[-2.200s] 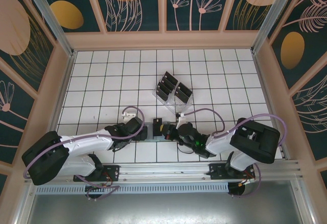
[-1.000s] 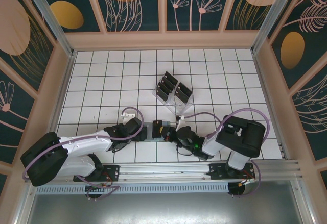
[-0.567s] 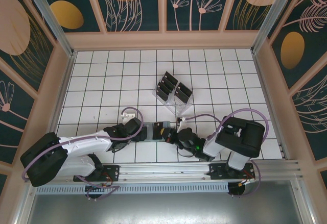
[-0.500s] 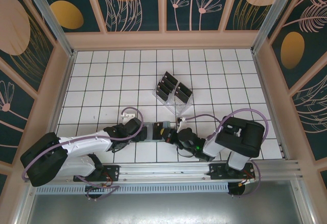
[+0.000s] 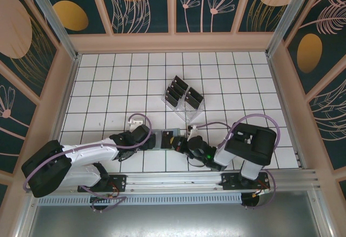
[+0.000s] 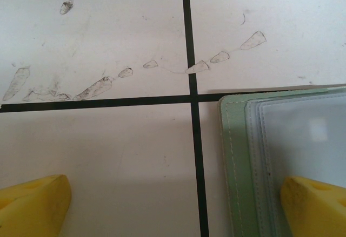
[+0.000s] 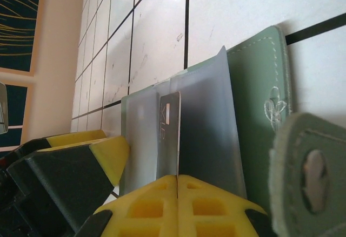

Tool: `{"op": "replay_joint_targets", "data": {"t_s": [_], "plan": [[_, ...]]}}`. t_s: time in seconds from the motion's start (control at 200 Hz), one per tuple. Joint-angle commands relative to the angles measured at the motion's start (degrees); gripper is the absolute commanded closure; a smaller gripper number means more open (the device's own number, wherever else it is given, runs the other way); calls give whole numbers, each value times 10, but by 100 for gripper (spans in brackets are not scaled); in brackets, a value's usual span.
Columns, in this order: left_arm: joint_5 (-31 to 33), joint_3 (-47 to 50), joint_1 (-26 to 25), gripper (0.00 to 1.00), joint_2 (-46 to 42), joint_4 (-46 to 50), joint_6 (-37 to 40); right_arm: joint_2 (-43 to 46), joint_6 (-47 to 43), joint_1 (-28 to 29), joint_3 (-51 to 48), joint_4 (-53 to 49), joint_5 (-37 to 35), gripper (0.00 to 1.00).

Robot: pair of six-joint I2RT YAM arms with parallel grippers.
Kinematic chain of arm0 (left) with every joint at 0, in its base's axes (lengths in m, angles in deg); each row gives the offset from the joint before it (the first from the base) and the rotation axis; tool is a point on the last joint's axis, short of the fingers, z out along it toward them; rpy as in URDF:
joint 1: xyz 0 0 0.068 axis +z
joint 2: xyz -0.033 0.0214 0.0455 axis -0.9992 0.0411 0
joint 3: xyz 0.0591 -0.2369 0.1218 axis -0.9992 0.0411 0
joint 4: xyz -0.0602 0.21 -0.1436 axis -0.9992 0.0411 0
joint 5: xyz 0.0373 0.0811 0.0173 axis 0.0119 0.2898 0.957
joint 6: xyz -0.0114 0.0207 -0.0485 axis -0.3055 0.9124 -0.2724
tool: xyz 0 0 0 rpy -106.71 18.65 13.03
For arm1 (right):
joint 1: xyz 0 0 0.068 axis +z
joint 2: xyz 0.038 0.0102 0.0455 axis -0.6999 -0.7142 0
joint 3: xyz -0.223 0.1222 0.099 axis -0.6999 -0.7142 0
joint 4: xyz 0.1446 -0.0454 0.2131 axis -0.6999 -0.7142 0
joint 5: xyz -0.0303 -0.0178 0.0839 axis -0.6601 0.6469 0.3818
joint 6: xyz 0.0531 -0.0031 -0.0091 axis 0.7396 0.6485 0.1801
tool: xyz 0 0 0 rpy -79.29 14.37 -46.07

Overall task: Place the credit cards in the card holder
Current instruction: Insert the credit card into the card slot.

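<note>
The sage-green card holder lies open between my two grippers at the table's near edge. My right gripper is shut on one dark credit card, held edge-up with its far end among the holder's clear sleeves. The green cover lies to the right of the card. In the left wrist view, my left gripper stands open, with its right finger over the card holder and its left finger over bare tile. Several more credit cards stand farther back.
The clear acrylic rack that holds those cards stands mid-table, beyond the grippers. The holder's green strap tab hangs close to the right wrist camera. My left gripper's yellow finger shows just left of the sleeves.
My right arm has come down, bringing the card lower over the holder. The left arm and the holder have stayed put.
</note>
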Motion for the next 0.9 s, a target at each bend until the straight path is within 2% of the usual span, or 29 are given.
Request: {"op": "replay_joint_targets", "data": {"t_s": [0.0, 0.891], "plan": [[-2, 13, -3, 1, -2, 15, -1, -19, 5, 4, 8, -3, 5, 100], [-6, 16, -4, 2, 0, 11, -2, -45, -13, -34, 25, 2, 68, 100]]}}
